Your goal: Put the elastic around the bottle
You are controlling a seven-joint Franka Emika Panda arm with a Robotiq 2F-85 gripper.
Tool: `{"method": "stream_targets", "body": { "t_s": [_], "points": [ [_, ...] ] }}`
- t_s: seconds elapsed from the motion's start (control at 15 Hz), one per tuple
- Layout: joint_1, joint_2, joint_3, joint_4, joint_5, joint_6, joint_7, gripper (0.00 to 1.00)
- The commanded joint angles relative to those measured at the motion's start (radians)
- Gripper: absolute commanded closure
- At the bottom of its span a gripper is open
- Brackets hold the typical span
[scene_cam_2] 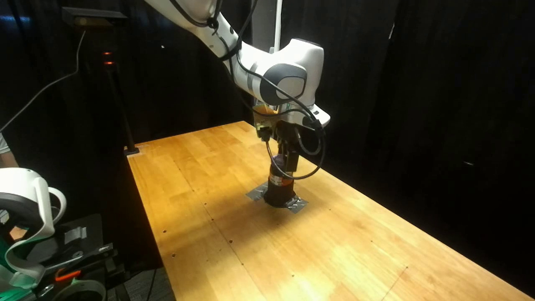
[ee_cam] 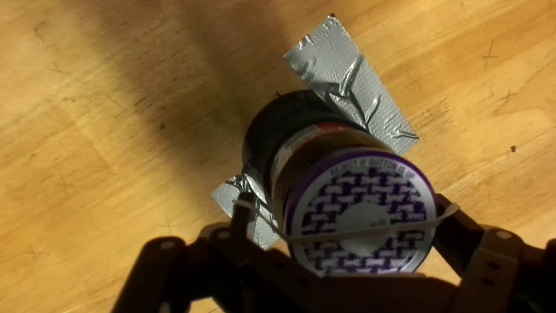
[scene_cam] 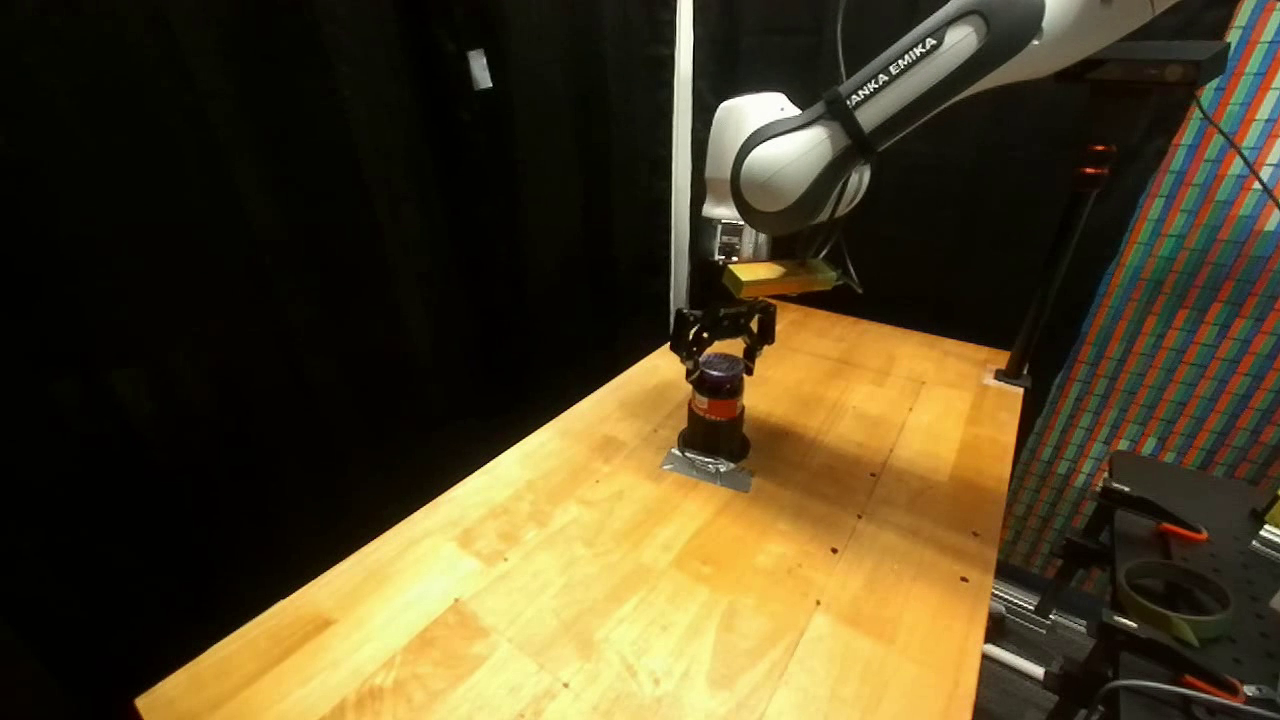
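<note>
The bottle (scene_cam: 718, 407) stands upright, a dark jar with an orange-red band and a purple-and-white patterned lid. It also shows in an exterior view (scene_cam_2: 276, 180) and the wrist view (ee_cam: 369, 187). My gripper (ee_cam: 343, 202) is open, pointing down, with a finger on each side of the lid; it shows in both exterior views (scene_cam: 721, 368) (scene_cam_2: 288, 162). The pale elastic (ee_cam: 362, 232) is stretched between the two fingertips. One strand runs across the lid and bends at the lid's left edge. Its other strand is hidden, and I cannot tell whether it passes round the bottle.
The bottle sits in a black round base (scene_cam: 714, 438), held to the wooden table (scene_cam: 620, 580) by grey tape strips (ee_cam: 352, 82). A dark post (scene_cam: 1045, 270) stands at the table's far corner. A cart with a tape roll (scene_cam: 1175, 598) is beside the table. Cables hang by the wrist.
</note>
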Motion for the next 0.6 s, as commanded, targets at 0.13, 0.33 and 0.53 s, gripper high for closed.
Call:
{"method": "stream_targets", "body": {
  "t_s": [0.13,0.33,0.53],
  "points": [
    [0.003,-0.146,0.013,-0.183,0.034,0.048,-0.036,0.00],
    [0.002,-0.181,0.023,-0.243,0.042,0.072,-0.050,0.00],
    [0.001,-0.198,0.036,-0.290,0.052,0.097,-0.064,0.00]
  ]
}}
